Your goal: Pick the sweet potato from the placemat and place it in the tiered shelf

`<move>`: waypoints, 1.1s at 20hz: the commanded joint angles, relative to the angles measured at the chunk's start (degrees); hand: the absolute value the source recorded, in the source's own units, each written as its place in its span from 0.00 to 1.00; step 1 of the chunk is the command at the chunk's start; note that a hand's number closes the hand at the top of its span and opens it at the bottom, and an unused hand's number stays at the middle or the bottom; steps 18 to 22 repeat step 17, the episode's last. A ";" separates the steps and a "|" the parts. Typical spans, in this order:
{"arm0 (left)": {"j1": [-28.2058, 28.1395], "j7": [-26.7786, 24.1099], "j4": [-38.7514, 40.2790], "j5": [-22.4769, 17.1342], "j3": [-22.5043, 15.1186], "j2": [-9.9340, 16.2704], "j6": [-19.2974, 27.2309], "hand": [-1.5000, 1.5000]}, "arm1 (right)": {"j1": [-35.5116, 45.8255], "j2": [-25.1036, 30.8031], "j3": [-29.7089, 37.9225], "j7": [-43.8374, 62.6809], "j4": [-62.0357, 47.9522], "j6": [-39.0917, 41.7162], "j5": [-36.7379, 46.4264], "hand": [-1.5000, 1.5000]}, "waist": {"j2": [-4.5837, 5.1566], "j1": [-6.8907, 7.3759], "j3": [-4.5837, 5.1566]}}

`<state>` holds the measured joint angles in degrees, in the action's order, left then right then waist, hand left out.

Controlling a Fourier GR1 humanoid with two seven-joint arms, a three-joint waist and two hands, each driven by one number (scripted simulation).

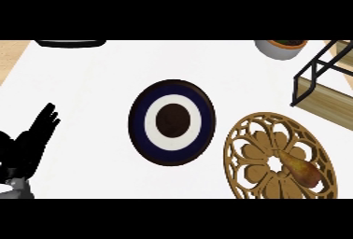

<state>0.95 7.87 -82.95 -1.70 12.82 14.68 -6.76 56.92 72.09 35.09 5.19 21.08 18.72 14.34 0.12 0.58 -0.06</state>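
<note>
Resting at the lower left edge, the left hand (pixel 31 140) has its fingers straight and up, holding nothing; the right hand does not show. Further out on the white worktop (pixel 89 93) lies a dark blue and white plate (pixel 172 122). To its right, the sweet potato (pixel 301 169) lies on the carved wooden placemat (pixel 255 140), below the tiered shelf (pixel 324 70). It looks stiff, tapered and fairly light; its thick middle seems the best hold.

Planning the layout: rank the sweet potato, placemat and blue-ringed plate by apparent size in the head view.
1. placemat, cut by the view's lower edge
2. blue-ringed plate, clearly smaller than the placemat
3. sweet potato, clearly smallest
</note>
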 commanded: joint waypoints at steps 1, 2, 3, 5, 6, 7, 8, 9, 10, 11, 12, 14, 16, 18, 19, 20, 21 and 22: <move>-0.81 -0.25 0.54 0.16 0.25 -0.53 0.43 0.50 | 1.73 6.79 3.51 3.70 -0.62 4.99 -3.76 0.00 | -0.09 -0.26 0.06; -1.87 -2.46 1.43 0.10 1.30 0.52 -0.28 0.50 | -1.73 9.69 5.15 0.92 -1.85 5.99 -4.45 0.00 | -0.15 -0.89 0.02; -3.53 -1.55 -0.58 -1.13 1.45 0.65 -1.41 0.50 | -4.54 12.13 6.38 0.46 -4.02 7.46 -4.90 0.00 | -0.26 -1.06 -0.05; -1.33 -1.59 0.50 0.81 -0.18 -1.78 1.38 0.50 | -3.29 16.80 6.74 4.20 -5.17 9.31 -5.02 0.00 | -0.04 -0.97 -0.04; -1.37 -1.51 1.83 -0.53 1.71 1.06 -0.96 0.50 | -7.47 17.96 7.79 0.92 -6.60 9.64 -5.19 0.00 | -0.15 -1.71 -0.08; -3.59 -1.00 -1.16 0.07 0.13 -1.20 0.20 0.50 | -6.17 21.19 7.95 3.26 -6.69 10.34 -5.22 0.00 | -0.19 -0.97 -0.11; -2.44 -1.67 0.13 -0.72 2.19 0.64 -0.23 0.50 | -9.71 21.09 9.11 0.41 -8.90 10.71 -5.73 0.00 | -0.18 -1.46 -0.12; -4.28 -1.75 -1.35 -0.70 1.86 0.33 -0.46 0.50 | -11.49 24.18 9.32 -0.06 -10.47 14.48 -5.56 0.00 | -0.42 -2.11 -0.21; -3.39 -2.30 0.49 -0.66 2.55 0.67 -0.19 0.50 | -12.12 26.96 9.22 0.28 -11.28 18.04 -5.39 0.00 | -0.53 -3.32 -0.24; -3.72 -3.34 1.13 -1.39 3.12 0.95 -1.04 0.50 | -13.79 26.33 9.70 -2.12 -13.24 18.15 -5.38 0.00 | -0.35 -2.88 -0.32; -5.72 -3.64 0.55 -1.57 3.35 1.07 -1.57 0.50 | -16.90 27.52 10.09 -5.13 -15.25 20.22 -5.23 0.00 | -0.69 -3.73 -0.35; -5.11 -2.64 -0.44 0.36 1.66 -0.40 0.45 0.50 | -16.74 31.02 11.03 -3.26 -16.46 22.11 -6.10 0.00 | -0.60 -3.27 -0.34; -4.58 -2.61 1.47 -2.00 4.31 1.43 -1.04 0.50 | -18.75 32.16 11.35 -7.38 -18.69 24.30 -6.02 0.00 | -1.02 -5.50 -0.50; -4.00 -2.62 1.70 -1.22 4.41 1.18 0.26 0.50 | -19.99 32.28 11.17 -9.12 -19.42 23.94 -5.72 0.00 | -0.96 -5.63 -0.52; -4.00 -2.62 1.70 -1.22 4.41 1.18 0.26 0.50 | -19.99 32.28 11.17 -9.12 -19.42 23.94 -5.72 0.00 | -0.96 -5.63 -0.52; -4.00 -2.62 1.70 -1.22 4.41 1.18 0.26 0.50 | -19.99 32.28 11.17 -9.12 -19.42 23.94 -5.72 0.00 | -0.96 -5.63 -0.52; -4.00 -2.62 1.70 -1.22 4.41 1.18 0.26 0.50 | -19.99 32.28 11.17 -9.12 -19.42 23.94 -5.72 0.00 | -0.96 -5.63 -0.52; -4.00 -2.62 1.70 -1.22 4.41 1.18 0.26 0.50 | -19.99 32.28 11.17 -9.12 -19.42 23.94 -5.72 0.00 | -0.96 -5.63 -0.52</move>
